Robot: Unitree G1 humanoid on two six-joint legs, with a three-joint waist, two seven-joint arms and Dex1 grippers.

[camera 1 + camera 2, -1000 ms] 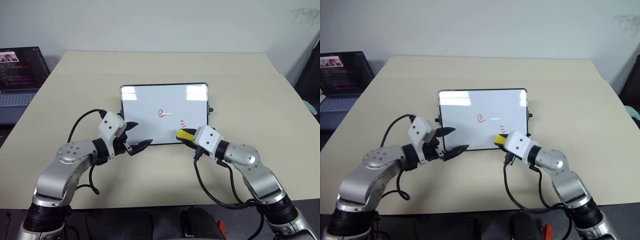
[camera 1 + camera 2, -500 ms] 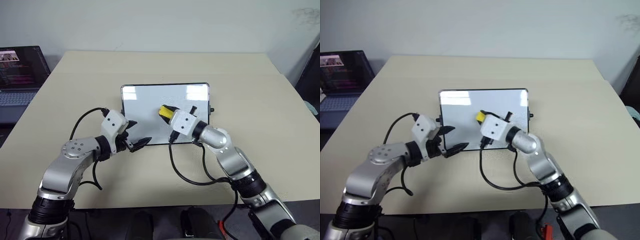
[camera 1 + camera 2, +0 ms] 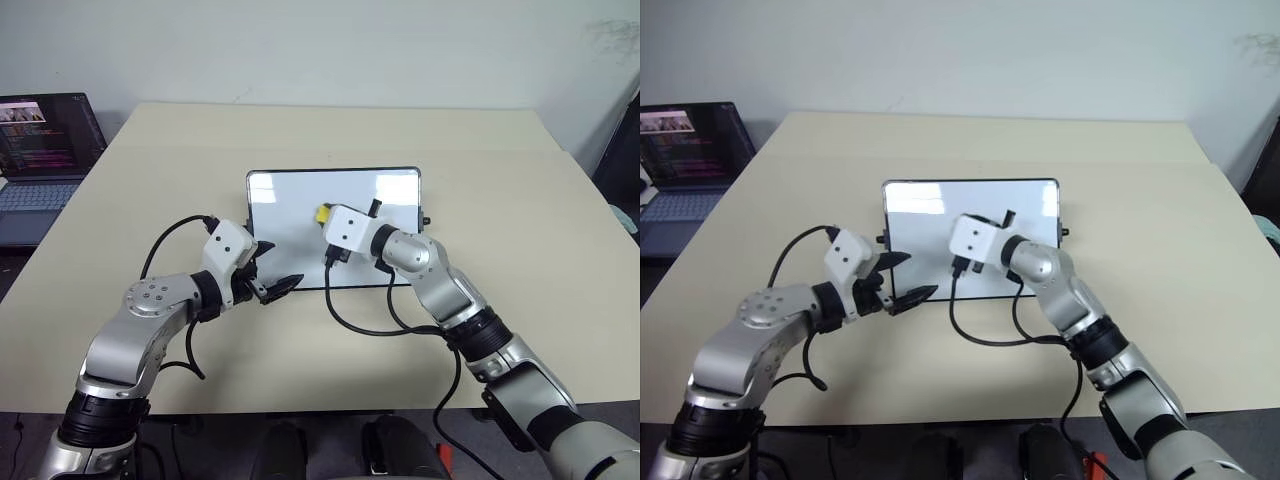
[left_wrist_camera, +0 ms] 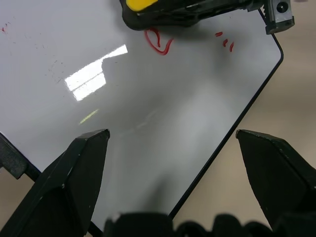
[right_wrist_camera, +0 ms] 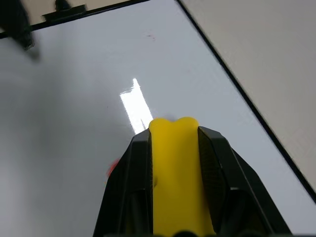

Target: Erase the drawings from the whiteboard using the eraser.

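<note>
Beige tabletop [image 3: 300,130] carries a glossy, dark-framed whiteboard [image 3: 290,195] with rounded corners. Over its middle, the right gripper [image 5: 174,133] is clamped on the yellow eraser [image 5: 175,168]. The left wrist view reveals red drawings [image 4: 158,42] just beside it. The left gripper [image 3: 272,272] hangs spread apart at the board's near-left corner.
</note>
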